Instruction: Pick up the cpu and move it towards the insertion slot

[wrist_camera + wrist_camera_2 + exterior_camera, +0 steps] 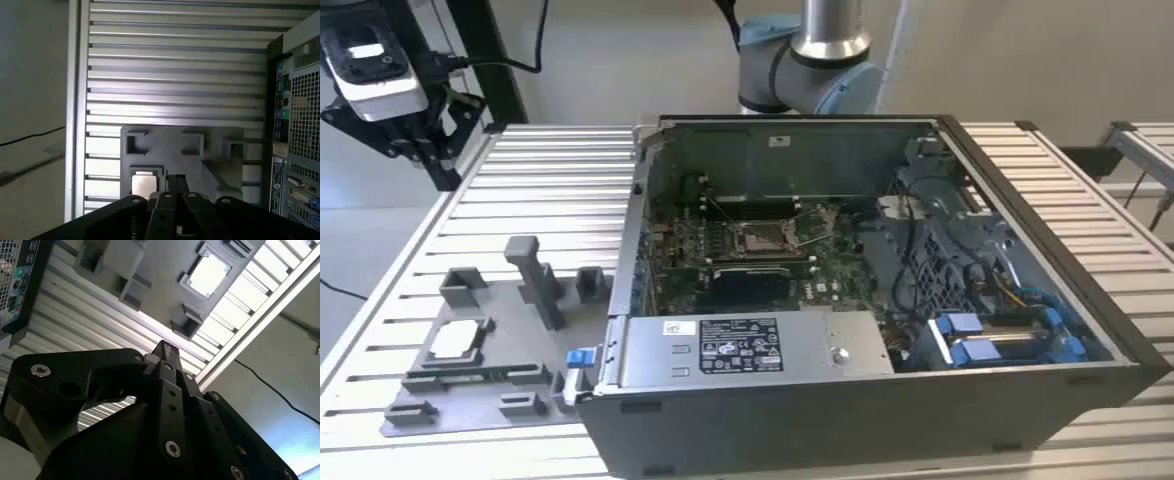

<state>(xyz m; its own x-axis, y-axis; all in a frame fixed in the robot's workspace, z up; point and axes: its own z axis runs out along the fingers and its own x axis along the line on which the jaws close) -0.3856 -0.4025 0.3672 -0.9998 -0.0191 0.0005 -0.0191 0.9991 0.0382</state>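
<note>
Ok so the gripper (pixel 165 347) is up in the air over the table (pixel 547 180). In both wrist views its two black fingers (pixel 171 186) sit pressed together with nothing between them (so it's closed on thin air, no cpu in there).

The cpu (pixel 458 340) lies flat, silver side up, in a square pocket on the grey plate (pixel 454 405). That plate sits on the table just beside the case (pixel 761 150), on the exterior view's left. The first wrist view looks down on the plate, and there the cpu (pixel 144 184) shows just beside the fingertips, but the gripper hangs above it and isn't touching it. In the second wrist view the cpu (pixel 207 274) glares bright white in the same pocket, out past the fingertips. The plate also carries a few grey blocks and a taller post (pixel 540 285), near the cpu.

The slot (pixel 765 237) is inside the open case, on the board (pixel 827 285). It has a shiny metal frame with thin wire levers and a brownish centre. A black patch (pixel 750 287) sits just beside it, toward the near wall of the case. The cpu and the slot are well apart, with the case's side wall between them. The arm (pixel 827 60) rises behind the case in the exterior view.
</note>
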